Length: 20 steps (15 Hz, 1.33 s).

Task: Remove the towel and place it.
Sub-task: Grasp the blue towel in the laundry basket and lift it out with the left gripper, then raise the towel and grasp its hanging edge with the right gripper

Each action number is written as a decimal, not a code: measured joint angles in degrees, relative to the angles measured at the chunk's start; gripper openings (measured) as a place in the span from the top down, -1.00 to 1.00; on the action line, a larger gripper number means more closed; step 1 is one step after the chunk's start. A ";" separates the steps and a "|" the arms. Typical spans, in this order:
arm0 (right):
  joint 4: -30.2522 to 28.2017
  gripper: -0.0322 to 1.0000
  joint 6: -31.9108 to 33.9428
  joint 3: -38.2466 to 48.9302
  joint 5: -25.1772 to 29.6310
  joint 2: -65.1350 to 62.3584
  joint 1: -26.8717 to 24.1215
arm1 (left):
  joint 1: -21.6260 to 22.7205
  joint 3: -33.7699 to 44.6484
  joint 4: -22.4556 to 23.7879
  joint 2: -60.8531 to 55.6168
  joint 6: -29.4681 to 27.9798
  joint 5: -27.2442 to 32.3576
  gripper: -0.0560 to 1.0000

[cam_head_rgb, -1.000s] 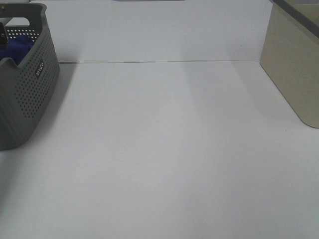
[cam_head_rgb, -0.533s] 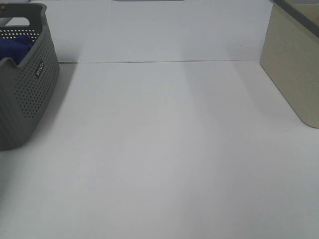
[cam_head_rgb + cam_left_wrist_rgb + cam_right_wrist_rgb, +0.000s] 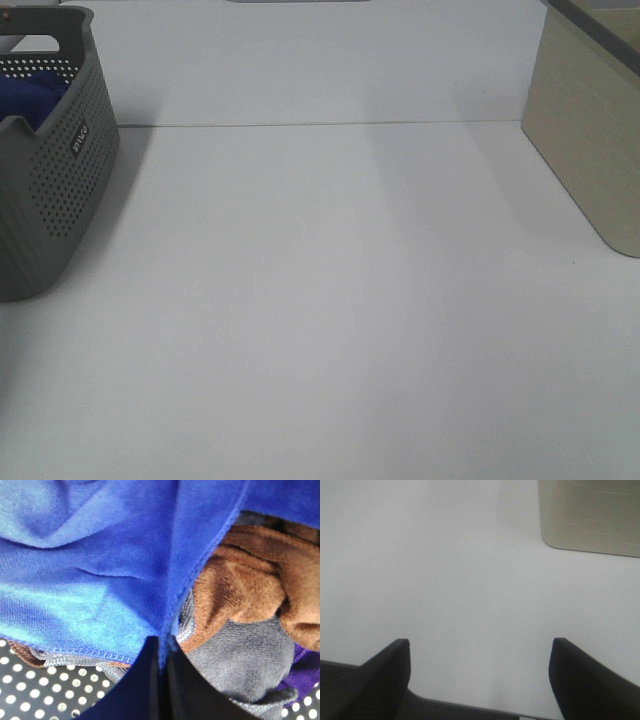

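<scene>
The towel [image 3: 90, 575] is royal blue and plush, and it fills most of the left wrist view. My left gripper [image 3: 164, 647] is shut, its two dark fingers pinching the towel's stitched edge. A brown cloth [image 3: 245, 580] and a grey cloth [image 3: 235, 655] lie under and beside it in the basket. In the exterior high view only a blue patch of towel [image 3: 30, 90] shows inside the grey perforated basket [image 3: 55, 190] at the far left; the left arm is out of frame there. My right gripper [image 3: 480, 672] stands open over the bare white table, holding nothing.
A beige bin [image 3: 590, 140] stands at the right edge of the table, also seen as a beige bin [image 3: 590, 515] in the right wrist view. The white tabletop [image 3: 330, 300] stretches between basket and bin. The basket's dotted floor [image 3: 40, 695] shows below the cloths.
A dark part of the left arm seen above the basket one second ago has gone from the exterior high view. The table and the bin look the same.
</scene>
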 joint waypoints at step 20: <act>0.00 -0.52 0.00 0.00 0.00 0.00 0.00 | -19.14 -0.97 12.55 -40.74 -10.94 -0.23 0.89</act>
